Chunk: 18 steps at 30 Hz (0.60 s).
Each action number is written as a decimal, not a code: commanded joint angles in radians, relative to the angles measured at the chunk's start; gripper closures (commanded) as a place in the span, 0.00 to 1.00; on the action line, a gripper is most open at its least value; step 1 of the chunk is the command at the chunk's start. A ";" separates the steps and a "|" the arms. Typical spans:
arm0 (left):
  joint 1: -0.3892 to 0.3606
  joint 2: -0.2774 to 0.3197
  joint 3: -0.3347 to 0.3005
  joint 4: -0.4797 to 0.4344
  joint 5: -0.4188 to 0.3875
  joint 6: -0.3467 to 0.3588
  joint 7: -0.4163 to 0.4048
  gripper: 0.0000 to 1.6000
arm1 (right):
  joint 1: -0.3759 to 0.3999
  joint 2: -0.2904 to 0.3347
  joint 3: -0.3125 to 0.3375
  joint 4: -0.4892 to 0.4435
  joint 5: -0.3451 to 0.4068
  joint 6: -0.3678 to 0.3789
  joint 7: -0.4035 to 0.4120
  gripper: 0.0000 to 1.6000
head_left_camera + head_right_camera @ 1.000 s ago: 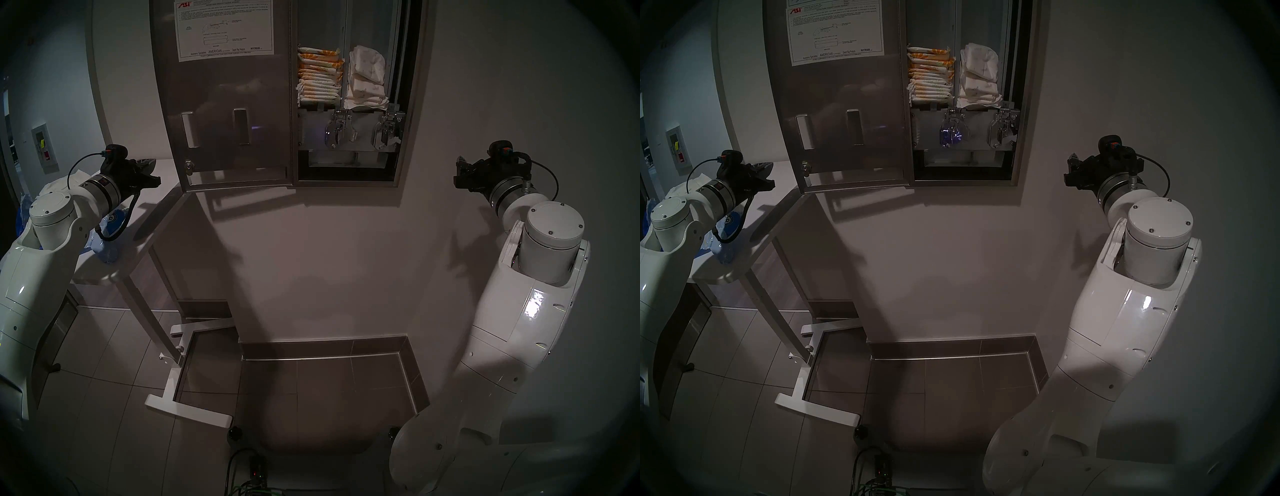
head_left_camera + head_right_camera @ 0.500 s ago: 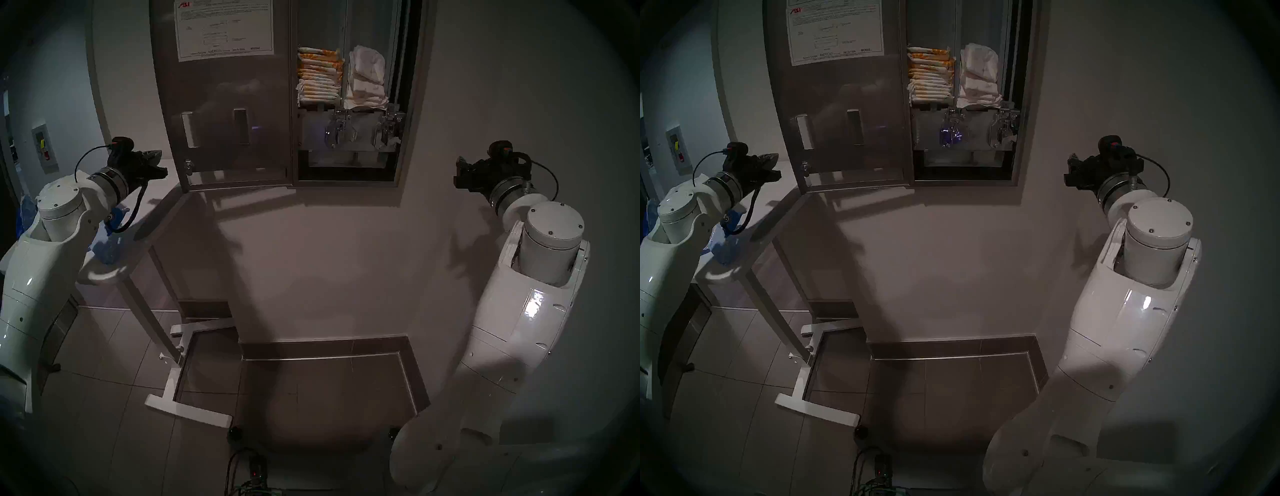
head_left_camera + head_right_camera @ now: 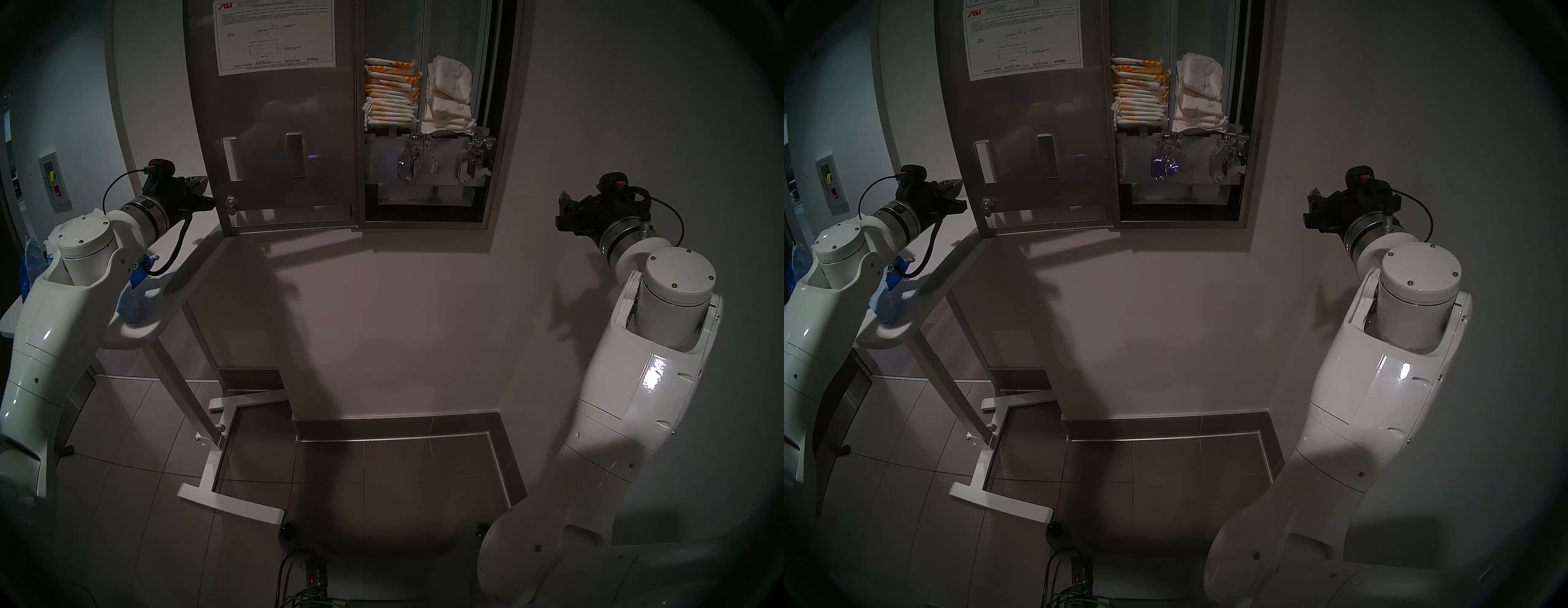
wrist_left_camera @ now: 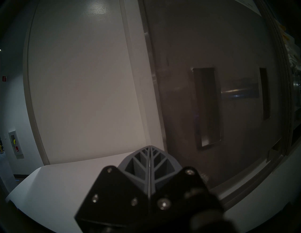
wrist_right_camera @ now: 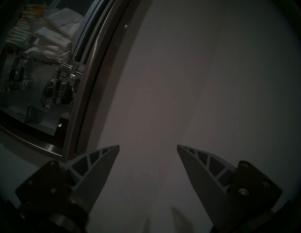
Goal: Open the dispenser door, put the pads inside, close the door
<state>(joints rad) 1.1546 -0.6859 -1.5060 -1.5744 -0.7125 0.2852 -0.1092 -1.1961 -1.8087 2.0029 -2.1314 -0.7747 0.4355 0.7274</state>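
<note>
Dim, tiled room with pale walls: grey floor tiles [image 3: 161, 488] and a dark baseboard [image 3: 394, 422] below, a recessed steel dispenser cabinet [image 3: 502, 127] set into the wall ahead. Swung wide open to the left, the dispenser door [image 3: 275, 127], its inner face turned outward, carrying two rectangular lever slots [image 3: 231, 159] and a small round lock [image 3: 230, 204] near its lower left corner. Pasted high on that face, a white instruction sheet [image 3: 275, 38] with a red "ASI" logo at top, a line diagram in the middle, and along the bottom the readable words "AMERICAN" and "WATROUS"; remaining print too small to make out. Inside the cabinet, two stacks side by side: orange-printed pads [image 3: 390, 91] on the left, plain white pads [image 3: 449, 93] on the right, resting above two chrome lever mechanisms [image 3: 413, 161]. Standing left of the door, a white table [image 3: 140, 335] on a white frame, bearing blue plastic packaging [image 3: 133, 303] partly hidden by the left arm. Farther left on the side wall, a recessed fire-extinguisher box [image 3: 53, 180] with a red tag, lettering unreadable. Left gripper [image 4: 149, 147] pressed fully closed with nothing between the fingers, hovering above the table just beside the door's free edge near the lock. Right gripper [image 5: 147, 147] spread apart and empty, facing bare wall to the right of the cabinet frame.
</note>
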 commanded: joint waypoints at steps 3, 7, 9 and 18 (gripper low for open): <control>-0.125 -0.024 0.011 0.026 0.011 -0.015 -0.049 1.00 | 0.021 0.005 -0.011 -0.029 0.003 -0.002 -0.006 0.19; -0.147 -0.026 0.021 0.038 0.007 -0.011 -0.088 1.00 | 0.021 0.005 -0.012 -0.029 0.003 -0.001 -0.007 0.19; -0.152 -0.024 0.028 0.040 0.001 -0.005 -0.114 1.00 | 0.021 0.004 -0.012 -0.030 0.003 -0.001 -0.008 0.19; -0.084 -0.002 0.037 -0.028 -0.032 -0.003 -0.206 1.00 | 0.020 0.005 -0.012 -0.029 0.004 -0.001 -0.008 0.19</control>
<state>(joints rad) 1.0813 -0.6917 -1.4769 -1.5006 -0.7020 0.2989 -0.2137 -1.1970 -1.8080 2.0012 -2.1320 -0.7731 0.4357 0.7245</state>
